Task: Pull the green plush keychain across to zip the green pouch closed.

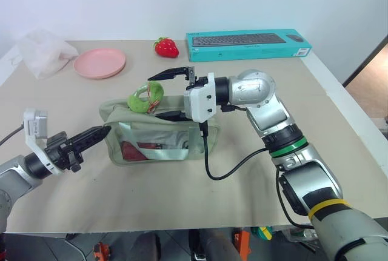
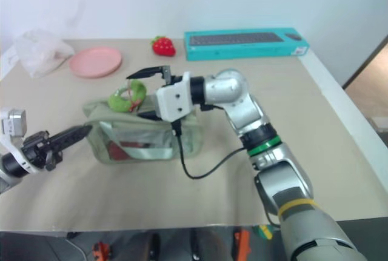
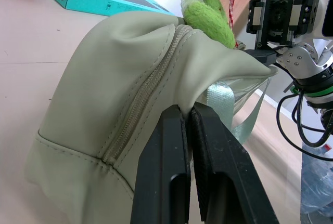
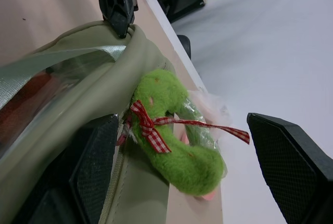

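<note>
The keychain (image 1: pixel 145 97) sits between the right gripper's (image 1: pixel 162 94) spread jaws, untouched, atop the pouch (image 1: pixel 154 137). The left gripper's (image 1: pixel 104 131) jaws pinch the pouch's end.

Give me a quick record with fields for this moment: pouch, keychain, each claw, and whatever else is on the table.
pouch: green pouch on the table, red items visible through its clear panel
keychain: green plush keychain atop the pouch
left claw: left claw shut on the pouch's end fabric
right claw: right claw open, fingers either side of the keychain
other items: pink plate, strawberry toy, teal keyboard box, plastic bag
</note>
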